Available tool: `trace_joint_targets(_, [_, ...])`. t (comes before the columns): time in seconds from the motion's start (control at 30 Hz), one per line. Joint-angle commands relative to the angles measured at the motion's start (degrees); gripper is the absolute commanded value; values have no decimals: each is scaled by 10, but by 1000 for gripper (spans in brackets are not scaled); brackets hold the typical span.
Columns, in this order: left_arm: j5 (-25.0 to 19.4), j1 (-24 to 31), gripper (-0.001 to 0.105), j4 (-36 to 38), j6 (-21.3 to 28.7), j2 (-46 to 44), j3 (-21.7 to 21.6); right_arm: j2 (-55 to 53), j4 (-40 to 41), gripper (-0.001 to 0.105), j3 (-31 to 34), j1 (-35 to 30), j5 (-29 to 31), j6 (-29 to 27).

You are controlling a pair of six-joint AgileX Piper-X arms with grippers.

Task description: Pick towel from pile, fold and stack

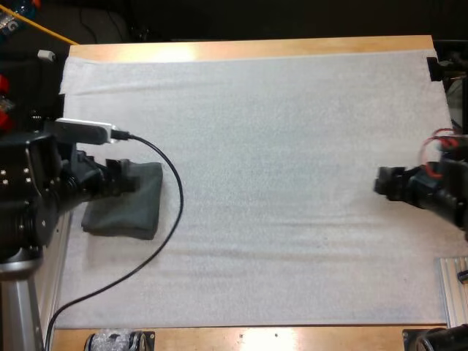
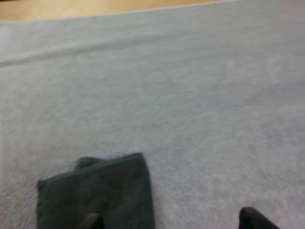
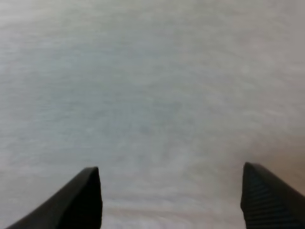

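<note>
A dark grey-green towel, folded into a small rectangle, lies flat at the left side of the white mat. My left gripper hovers at the towel's far edge. In the left wrist view the towel lies beneath one fingertip, and the left gripper is open with its fingers wide apart and nothing between them. My right gripper is at the mat's right side. It stands open over bare mat, far from the towel.
The mat covers nearly the whole wooden table. A metal rail lies at the near right corner. A black cable loops over the mat beside the towel.
</note>
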Motion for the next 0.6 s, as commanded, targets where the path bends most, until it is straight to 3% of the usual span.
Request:
trace_joint_targets(0.0, [2, -7, 56, 3, 3, -5, -2, -6, 15, 61, -1, -11, -8, -17])
trace_joint_targets(0.17, [-1, -34, 56, 9, 14, -13, -2, -34, 65, 61, -1, -87, -8, -52])
trace_joint_targets(0.4, [-1, -44, 56, 41, 18, -25, 14, -107, 70, 61, -1, -99, 7, -57])
trace_joint_targets(0.57, [-1, -44, 56, 37, 18, -91, 70, -172, 102, 61, -1, -99, 30, -84])
